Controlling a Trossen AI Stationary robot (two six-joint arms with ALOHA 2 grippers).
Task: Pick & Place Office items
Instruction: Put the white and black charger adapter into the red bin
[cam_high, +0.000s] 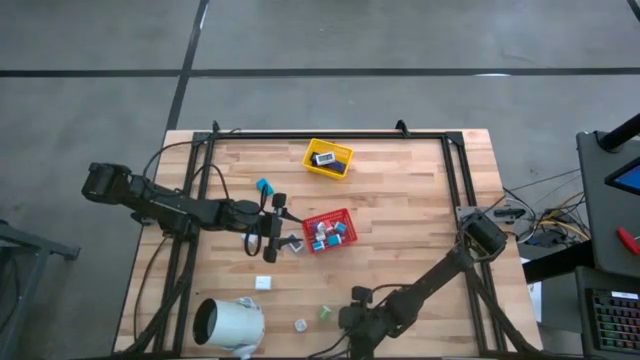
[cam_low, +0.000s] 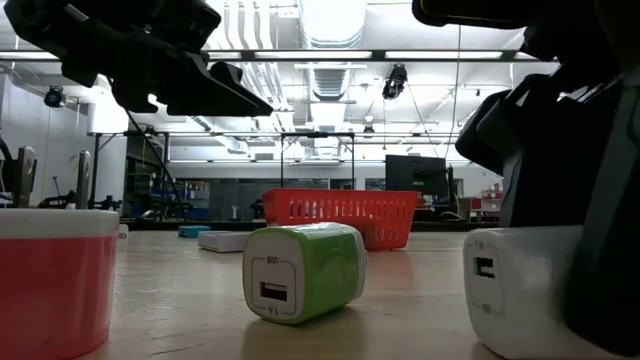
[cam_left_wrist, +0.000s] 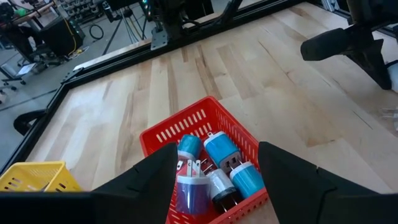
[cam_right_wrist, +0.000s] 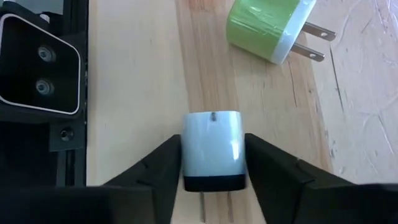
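The office items are small plug-in chargers. Several blue, white and purple ones lie in the red tray (cam_high: 330, 231) (cam_left_wrist: 244, 135). My left gripper (cam_high: 272, 228) (cam_left_wrist: 217, 155) hangs open over that tray's left end, with a purple charger (cam_left_wrist: 188, 191) close beside one finger. My right gripper (cam_high: 352, 308) (cam_right_wrist: 212, 140) sits near the table's near edge, shut on a white charger with a black end (cam_right_wrist: 211, 149) (cam_low: 520, 290). Beyond it, a green charger (cam_right_wrist: 267, 28) (cam_low: 305, 270) (cam_high: 325, 312) lies on its side on the wood. Loose on the table are a teal piece (cam_high: 264, 186) and about four white or grey-white ones (cam_high: 263, 282) (cam_high: 300, 324). My left gripper: I cannot tell whether one finger touches the purple charger. My right gripper pinches the white charger by its two opposite side faces (cam_right_wrist: 186, 155), one finger (cam_right_wrist: 163, 167) on each side, coming in low from the table's right. The charger's underside looks level with the table top in the low view.
A yellow tray (cam_high: 328, 158) holding two items sits toward the far edge. A large white cylinder (cam_high: 230, 322) lies at the near left. A black frame (cam_high: 330, 135) runs round the table. Bare wood lies right of the red tray.
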